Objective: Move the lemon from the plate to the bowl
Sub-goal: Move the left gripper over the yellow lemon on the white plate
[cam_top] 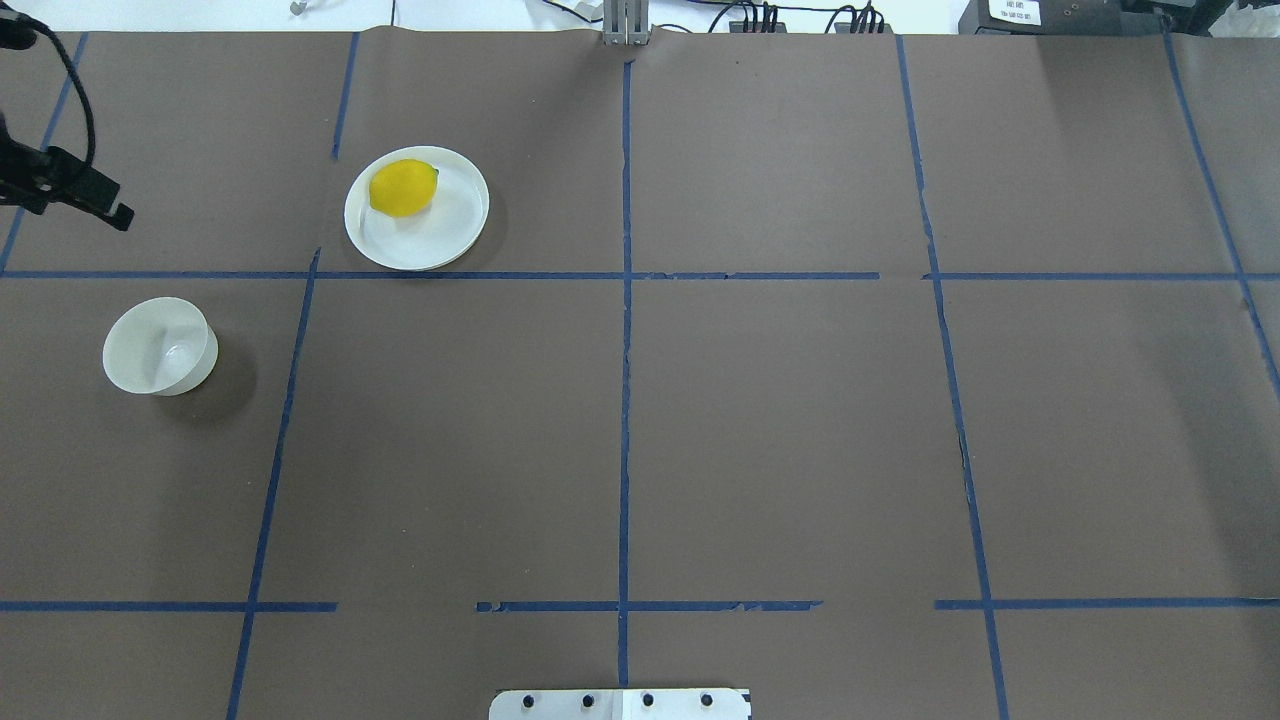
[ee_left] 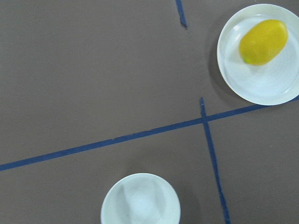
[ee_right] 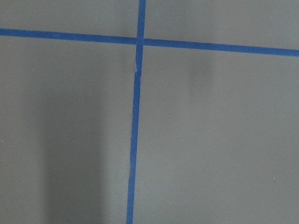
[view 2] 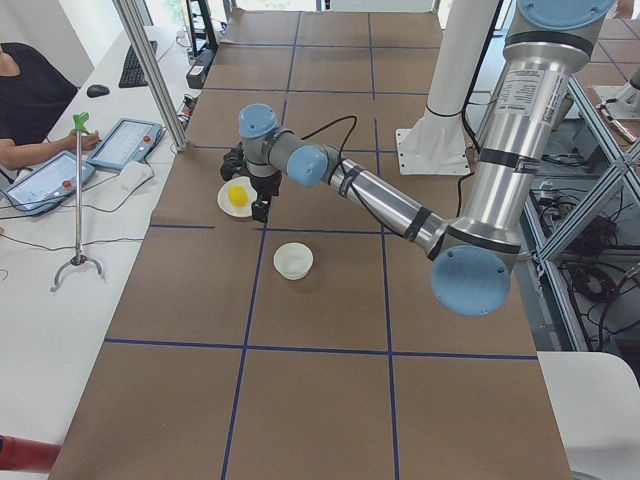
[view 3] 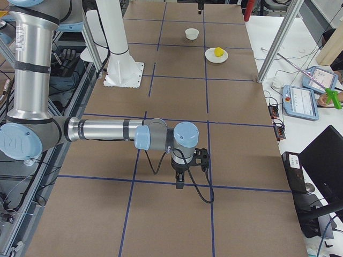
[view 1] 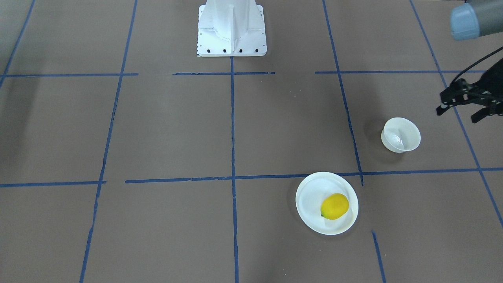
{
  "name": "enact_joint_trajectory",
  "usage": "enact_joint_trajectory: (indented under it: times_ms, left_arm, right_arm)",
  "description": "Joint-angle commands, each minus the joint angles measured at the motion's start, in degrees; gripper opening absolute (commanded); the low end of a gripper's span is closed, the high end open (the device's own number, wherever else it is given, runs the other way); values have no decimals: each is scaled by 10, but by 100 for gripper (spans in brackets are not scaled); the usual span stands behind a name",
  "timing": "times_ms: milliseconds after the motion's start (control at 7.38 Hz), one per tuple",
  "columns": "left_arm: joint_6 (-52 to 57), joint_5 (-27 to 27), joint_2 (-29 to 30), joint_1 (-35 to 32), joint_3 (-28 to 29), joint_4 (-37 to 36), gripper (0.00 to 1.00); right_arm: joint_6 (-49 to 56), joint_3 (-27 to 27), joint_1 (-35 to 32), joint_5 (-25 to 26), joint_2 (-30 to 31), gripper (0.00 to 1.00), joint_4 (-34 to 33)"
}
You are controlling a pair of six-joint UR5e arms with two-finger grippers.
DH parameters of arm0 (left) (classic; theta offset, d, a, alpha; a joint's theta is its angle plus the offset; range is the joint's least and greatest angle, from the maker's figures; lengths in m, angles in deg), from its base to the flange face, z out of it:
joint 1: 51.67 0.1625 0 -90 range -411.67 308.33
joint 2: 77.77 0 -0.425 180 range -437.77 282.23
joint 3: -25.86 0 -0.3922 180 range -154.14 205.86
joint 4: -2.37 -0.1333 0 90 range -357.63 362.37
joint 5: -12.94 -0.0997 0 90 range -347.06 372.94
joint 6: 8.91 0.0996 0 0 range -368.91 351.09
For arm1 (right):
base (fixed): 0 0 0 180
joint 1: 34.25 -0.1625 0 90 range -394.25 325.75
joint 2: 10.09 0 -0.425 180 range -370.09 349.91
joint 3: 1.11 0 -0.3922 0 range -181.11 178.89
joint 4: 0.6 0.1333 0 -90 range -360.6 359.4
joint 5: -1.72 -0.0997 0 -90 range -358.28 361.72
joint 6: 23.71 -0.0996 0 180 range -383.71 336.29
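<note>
Yellow lemon (view 1: 334,206) on plate (view 1: 310,192), farther from left gripper (view 1: 458,114) than bowl (view 1: 401,135). Its jaws are spread, empty. Right gripper (view 3: 179,184): open, empty.

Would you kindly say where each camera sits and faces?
Front-facing: opposite, facing the base; left gripper at right.
Overhead: behind base, looking down; left gripper at left.
Exterior left: table's left end; left arm near.
Exterior right: table's right end; right arm near.
Left wrist: above lemon, plate, bowl; no body.
Right wrist: above tape; no body.
First two share lemon on plate.
</note>
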Motion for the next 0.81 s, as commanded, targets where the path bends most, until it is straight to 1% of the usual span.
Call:
enact_joint_trajectory:
  times_ms: [0, 135, 271, 406, 542, 677]
  left_arm:
    - [-78, -33, 78, 71, 49, 0, 100]
    - [-107, -35, 112, 79, 91, 3, 100]
    - [-140, -53, 126, 96, 123, 47, 100]
    - [-189, -67, 149, 105, 177, 111, 100]
    - [-200, -68, 188, 107, 254, 156, 100]
    - [-215, -69, 218, 115, 303, 177, 100]
  right_arm:
    - [0, 0, 0, 0, 0, 100, 0]
    - [0, 0, 0, 0, 0, 100, 0]
    - [0, 0, 0, 0, 0, 100, 0]
    - [0, 0, 0, 0, 0, 100, 0]
    - [0, 0, 0, 0, 0, 100, 0]
    - [0, 0, 0, 0, 0, 100, 0]
